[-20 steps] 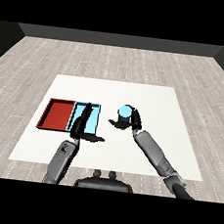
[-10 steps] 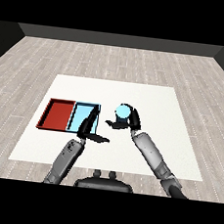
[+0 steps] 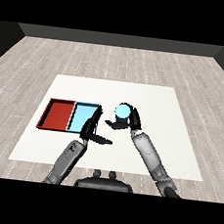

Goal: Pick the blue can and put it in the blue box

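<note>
Head view shows the blue can (image 3: 123, 110) upright and enclosed by the right hand (image 3: 128, 121), which stands just right of the blue tray (image 3: 80, 118) on the white desk (image 3: 179, 141). Fingers (image 3: 135, 118) of that hand curl round the can's far side and the thumb comes across in front, so the can is held about its body with its pale round top and part of its darker side exposed. Whether its base touches the desk or is raised cannot be told from this angle. Left hand (image 3: 91, 130) lies over the near right corner of the blue tray, fingers straight and spread, thumb pointing right; it holds nothing. Red tray (image 3: 56, 114) adjoins the blue tray on its left, the two touching along one wall. Assessment of the object: a rigid cylinder, probably light, unlikely to deform under the grasp; its smooth curved wall is judged the likeliest surface to slip or rotate, and it would tip if released off vertical. Recommended hold is the one present, around the mid-body with thumb opposing the fingers, axis kept vertical. Hazard noted: the left hand occupies the tray edge nearest the can, so the crossing to the blue tray appears to require clearance above or behind it.
</note>
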Action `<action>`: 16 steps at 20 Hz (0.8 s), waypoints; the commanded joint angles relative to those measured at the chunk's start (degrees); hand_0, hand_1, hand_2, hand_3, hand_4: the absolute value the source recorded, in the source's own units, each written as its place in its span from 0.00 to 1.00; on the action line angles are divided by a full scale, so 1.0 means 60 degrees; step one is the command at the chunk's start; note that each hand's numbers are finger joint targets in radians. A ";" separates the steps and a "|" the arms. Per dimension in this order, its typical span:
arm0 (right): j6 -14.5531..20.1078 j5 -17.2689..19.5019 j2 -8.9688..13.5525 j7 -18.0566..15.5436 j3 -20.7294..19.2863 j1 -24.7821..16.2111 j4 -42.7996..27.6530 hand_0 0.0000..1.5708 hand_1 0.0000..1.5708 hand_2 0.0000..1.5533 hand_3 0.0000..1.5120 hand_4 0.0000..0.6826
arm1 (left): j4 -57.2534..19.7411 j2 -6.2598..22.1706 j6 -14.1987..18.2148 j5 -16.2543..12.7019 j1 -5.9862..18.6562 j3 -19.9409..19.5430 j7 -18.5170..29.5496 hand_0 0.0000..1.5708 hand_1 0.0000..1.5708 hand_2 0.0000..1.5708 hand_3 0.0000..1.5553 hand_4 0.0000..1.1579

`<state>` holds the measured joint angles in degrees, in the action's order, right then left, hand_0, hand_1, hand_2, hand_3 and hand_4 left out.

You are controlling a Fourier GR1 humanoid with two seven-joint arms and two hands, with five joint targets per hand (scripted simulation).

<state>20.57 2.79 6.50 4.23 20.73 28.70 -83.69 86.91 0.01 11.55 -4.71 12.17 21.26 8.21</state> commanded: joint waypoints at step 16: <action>-0.0948 0.1298 -0.1069 0.0405 -0.0526 0.0135 -0.0025 0.95 0.95 0.94 0.92 0.84 | -0.2067 -0.0001 0.0729 -0.0501 0.0611 0.0399 0.0722 0.00 0.00 0.00 0.00 0.00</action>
<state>15.57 9.86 1.29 6.30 18.58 27.72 -84.92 76.29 0.02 13.66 -7.02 16.94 21.42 10.92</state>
